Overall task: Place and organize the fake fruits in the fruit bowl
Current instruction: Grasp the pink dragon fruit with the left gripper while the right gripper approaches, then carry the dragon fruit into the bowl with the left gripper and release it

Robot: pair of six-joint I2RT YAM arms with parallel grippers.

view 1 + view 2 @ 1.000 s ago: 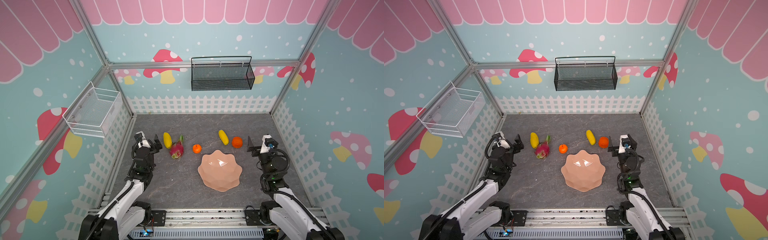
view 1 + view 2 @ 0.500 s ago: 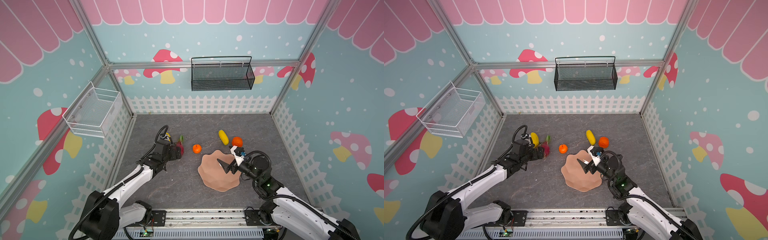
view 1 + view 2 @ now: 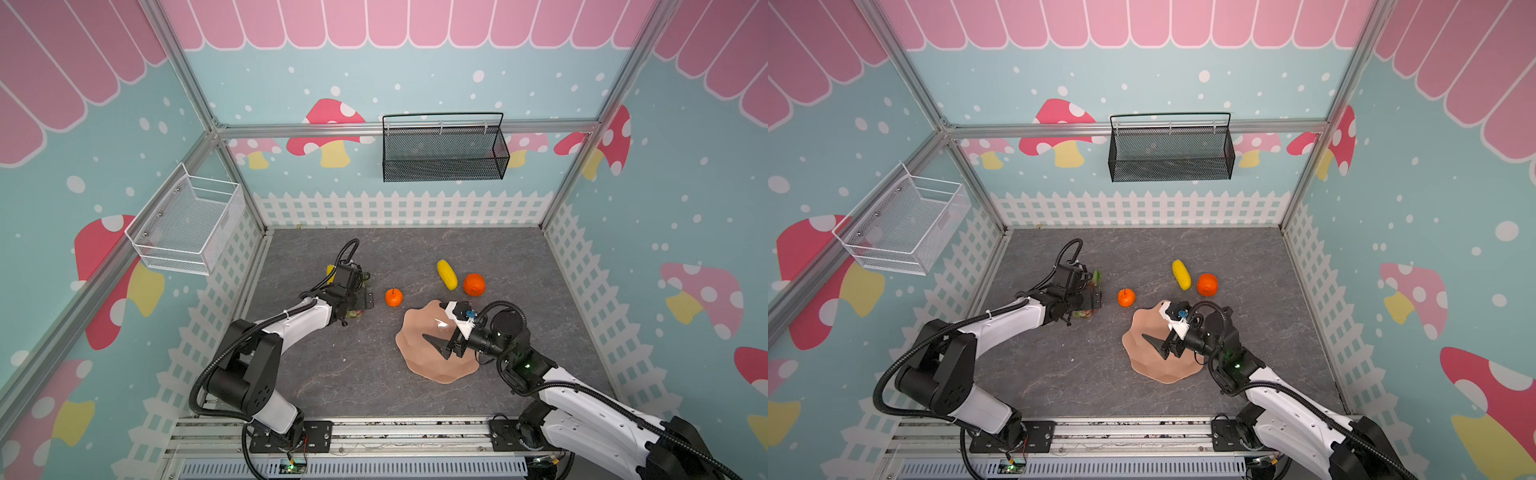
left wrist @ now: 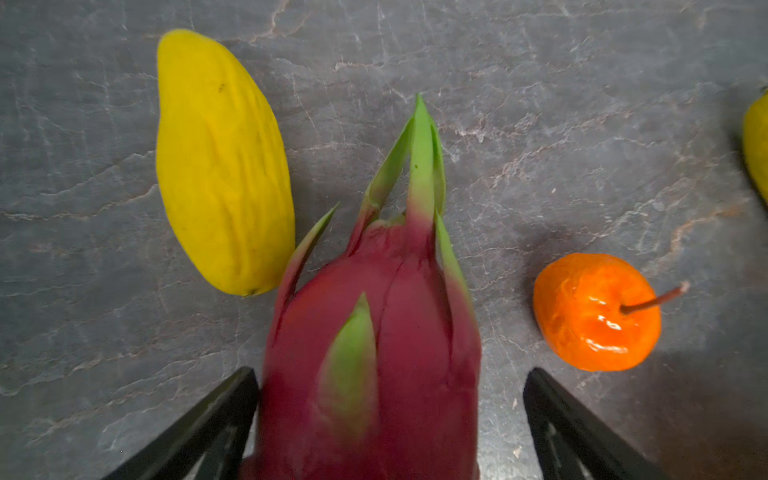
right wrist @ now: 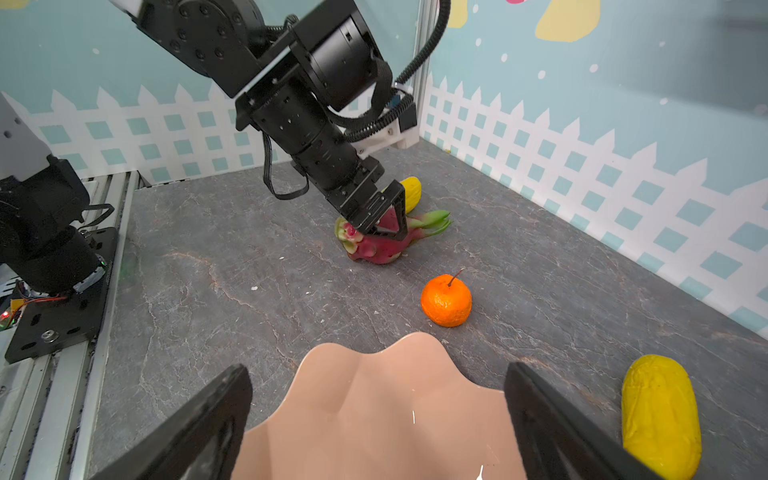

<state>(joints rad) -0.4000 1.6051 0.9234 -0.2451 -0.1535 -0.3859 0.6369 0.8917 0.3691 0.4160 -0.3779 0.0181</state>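
left claw (image 4: 390, 376) spread, straddling dragon fruit (image 4: 395, 291) lying on bench (image 4: 582, 124) | fruit's long axis is running straight ahead between jaws | right claw (image 5: 378, 368) spread, hovering over fruit bowl (image 5: 374, 415), farther from that fruit

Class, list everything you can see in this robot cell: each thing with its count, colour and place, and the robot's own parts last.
dragon fruit: 1, magenta with green tips, left on the table
mangoes: 2, yellow; left mango beside the dragon fruit, right mango behind the bowl
oranges: 2, orange; stemmed orange mid-table, other orange beside the right mango
fruit bowl: 1, peach-pink, front right, no fruit inside
black mesh basket: 1, back wall
white mesh basket: 1, left wall
table: 1, grey
left gripper: 1, black, jaws open astride the dragon fruit
right gripper: 1, black, jaws open over the bowl
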